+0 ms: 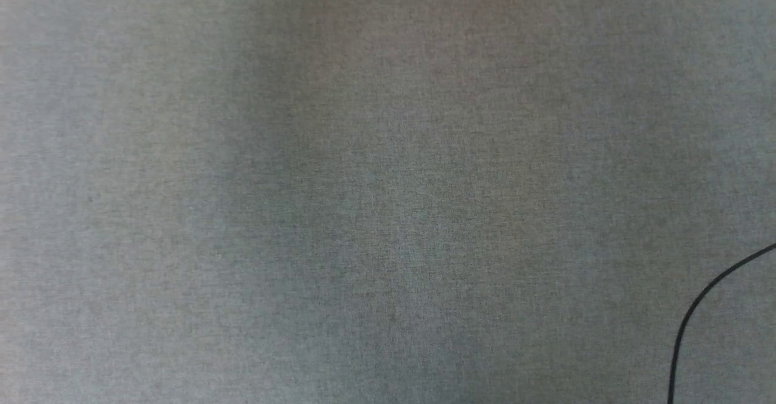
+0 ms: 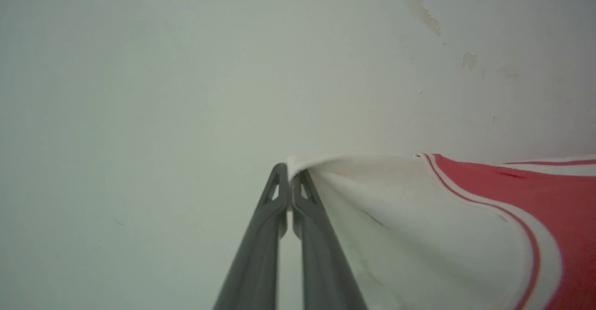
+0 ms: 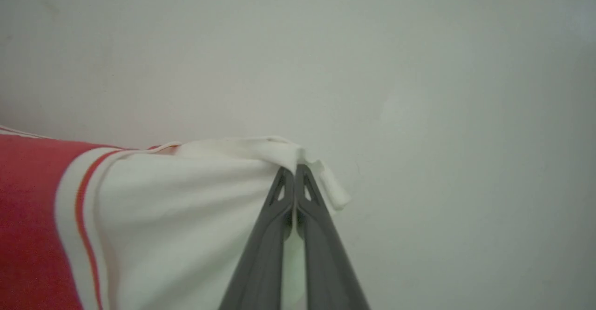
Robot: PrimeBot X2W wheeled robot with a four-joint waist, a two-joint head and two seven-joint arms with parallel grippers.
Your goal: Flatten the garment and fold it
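Two pinches: left claw (image 2: 289,184) and right claw (image 3: 294,179) each clamp the garment (image 2: 549,207) at a white sleeve end, stretched between them; flattening seems underway, folding not yet begun.

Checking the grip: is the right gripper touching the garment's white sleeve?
Touching. The right wrist view shows the right gripper shut on the garment, with white sleeve cloth pinched at its tips and bunched over them.

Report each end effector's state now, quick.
Left end effector: closed, holding the garment by white fabric.
Right end effector: closed, holding the garment by white fabric.
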